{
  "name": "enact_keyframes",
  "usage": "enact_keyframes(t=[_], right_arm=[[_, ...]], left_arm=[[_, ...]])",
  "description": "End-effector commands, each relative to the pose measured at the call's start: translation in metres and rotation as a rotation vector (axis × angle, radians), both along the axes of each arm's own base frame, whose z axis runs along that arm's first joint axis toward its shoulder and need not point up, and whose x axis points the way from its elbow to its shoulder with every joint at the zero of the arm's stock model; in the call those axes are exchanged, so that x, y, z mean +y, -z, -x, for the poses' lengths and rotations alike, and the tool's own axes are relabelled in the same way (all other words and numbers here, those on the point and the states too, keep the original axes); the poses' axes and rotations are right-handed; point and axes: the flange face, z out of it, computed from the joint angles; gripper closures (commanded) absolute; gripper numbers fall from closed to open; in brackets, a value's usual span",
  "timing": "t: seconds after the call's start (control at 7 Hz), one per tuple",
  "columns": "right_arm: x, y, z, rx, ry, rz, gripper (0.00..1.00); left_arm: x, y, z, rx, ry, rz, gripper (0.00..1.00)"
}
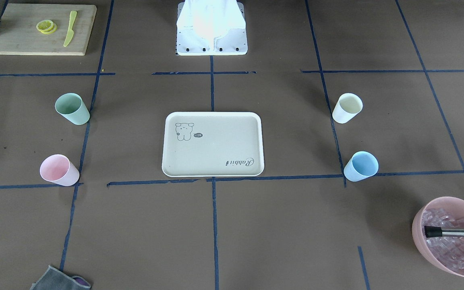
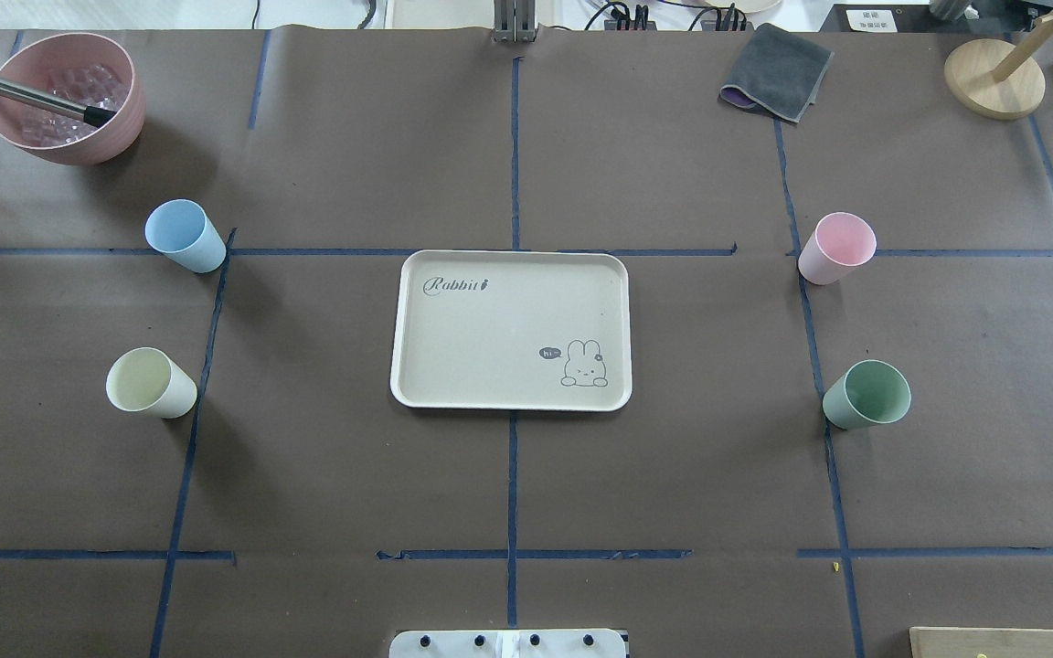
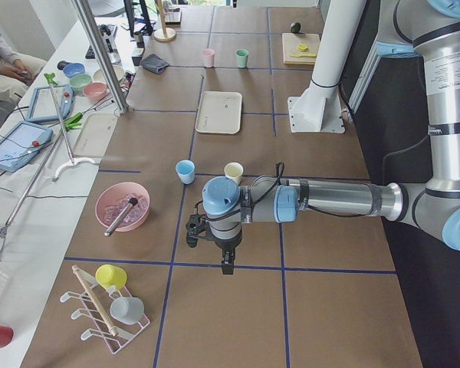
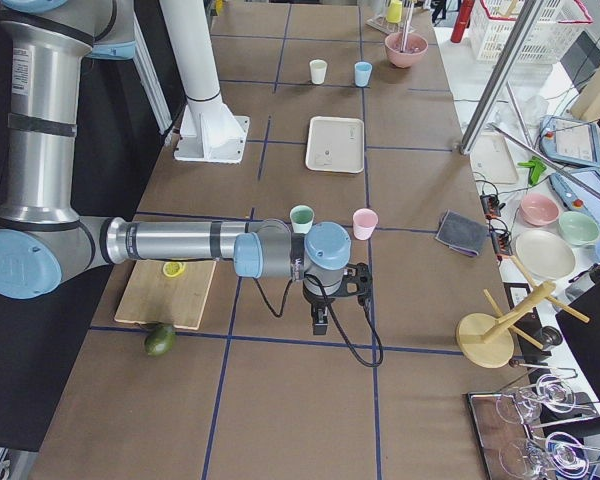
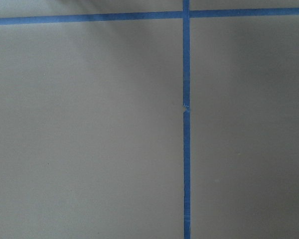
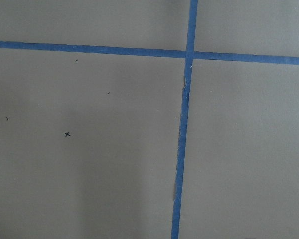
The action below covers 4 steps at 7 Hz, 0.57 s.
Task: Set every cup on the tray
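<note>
1. Table (image 2: 353, 183): brown cover w/ blue tape grid, fills the overhead view.
2. Left gripper (image 3: 226, 261): we only catch it in the left side view, lower centre of frame, pointing down over bare table. Fingers apart or together? We can't tell. Its wrist cam gives us just tape lines.
3. Right gripper (image 4: 320, 322): only in the right side view, mid-frame, pointing down, to the right of the cutting board. Finger state: again we can't tell.
4. Tray (image 2: 508, 320): dead centre of the overhead view, lying flat, rabbit drawing at its lower right corner.
5. Cutting board (image 1: 26, 36): upper left of the front view, w/ lemon slices (image 1: 46, 26) and a yellow knife (image 1: 70, 28) on it.
6. Bowl (image 2: 115, 128): pink, upper left of the overhead view, ice cubes inside, a metal rod (image 2: 15, 87) resting in it.
7. Cups, all upright on the table, well apart from the tray:
   - Blue cup (image 2: 184, 236): left, upper.
   - Cream cup (image 2: 150, 384): left, lower.
   - Pink cup (image 2: 837, 247): right, upper.
   - Green cup (image 2: 866, 395): right, lower.
8. Cloth (image 2: 778, 71): grey, folded, top right of the overhead view.
</note>
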Motion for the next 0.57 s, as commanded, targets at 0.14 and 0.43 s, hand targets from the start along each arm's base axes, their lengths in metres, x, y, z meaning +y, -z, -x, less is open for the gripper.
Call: enact_keyframes(t=[0.14, 0.43], right_arm=[[0.0, 0.001, 0.001, 0.001, 0.002, -0.001, 0.0], [-0.009, 0.011, 0.014, 0.004, 0.027, -0.086, 0.0]], left_arm=[[0.0, -0.001, -0.001, 0.0, -0.002, 0.002, 0.0], [-0.001, 0.006, -0.001, 0.004, -0.001, -0.011, 0.0]])
